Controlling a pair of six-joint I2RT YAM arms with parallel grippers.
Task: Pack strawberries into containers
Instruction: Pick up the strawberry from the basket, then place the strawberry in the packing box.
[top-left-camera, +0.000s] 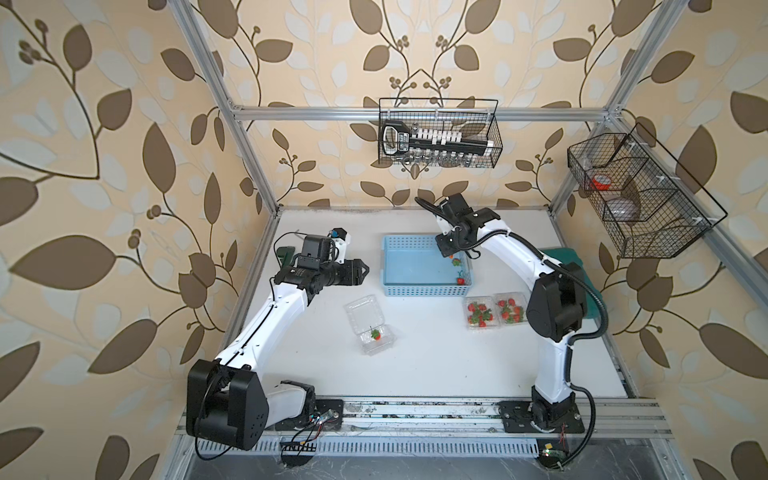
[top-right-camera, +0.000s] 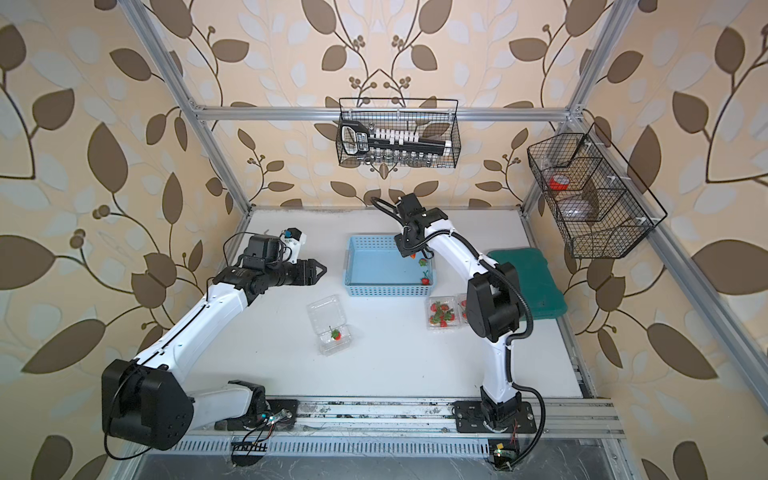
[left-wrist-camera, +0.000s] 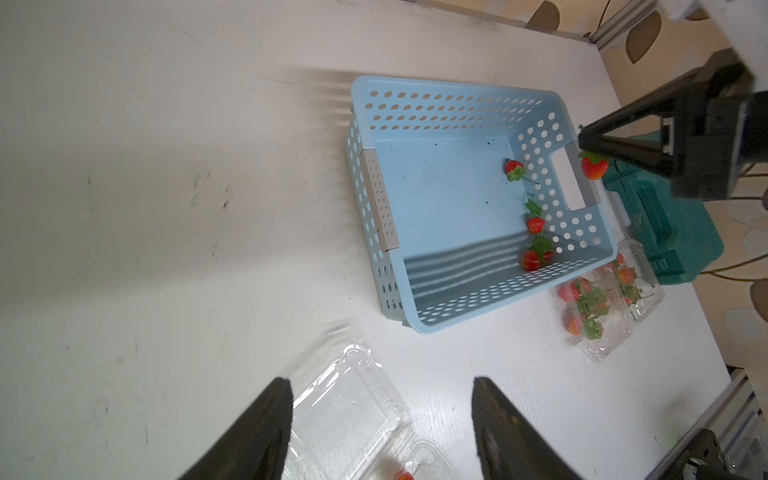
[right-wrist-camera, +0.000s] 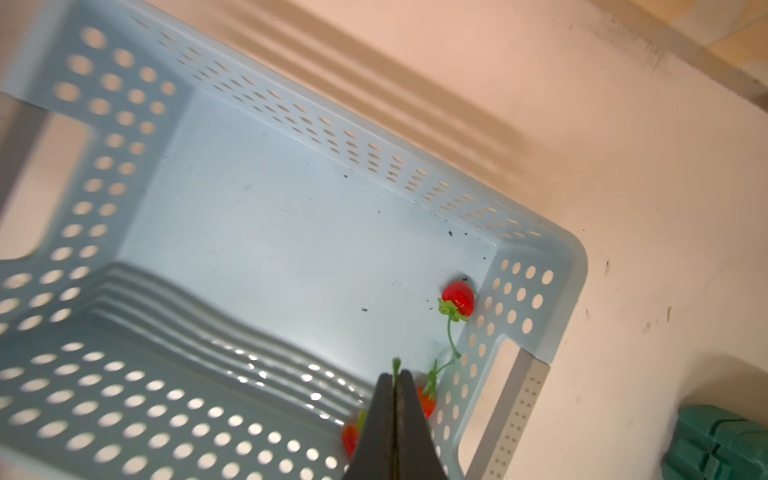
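Note:
My right gripper (right-wrist-camera: 396, 376) is shut on the green stem of a strawberry (left-wrist-camera: 594, 166), which hangs over the right end of the light blue basket (top-left-camera: 424, 293). Three more strawberries (left-wrist-camera: 514, 168) lie on the basket floor along that end wall. An open clear container (top-left-camera: 370, 328) sits in front of the basket with one strawberry (top-left-camera: 376, 334) in its base. Two more containers (top-left-camera: 480, 318) (top-left-camera: 510, 309), each holding several strawberries, stand side by side at the basket's front right. My left gripper (left-wrist-camera: 382, 386) hovers open and empty above the open container's lid, left of the basket.
A teal block (top-right-camera: 532, 282) lies right of the basket, partly behind the right arm. Black wire baskets hang on the back rail (top-left-camera: 440, 133) and the right rail (top-left-camera: 640, 195). The metal frame posts border the white table.

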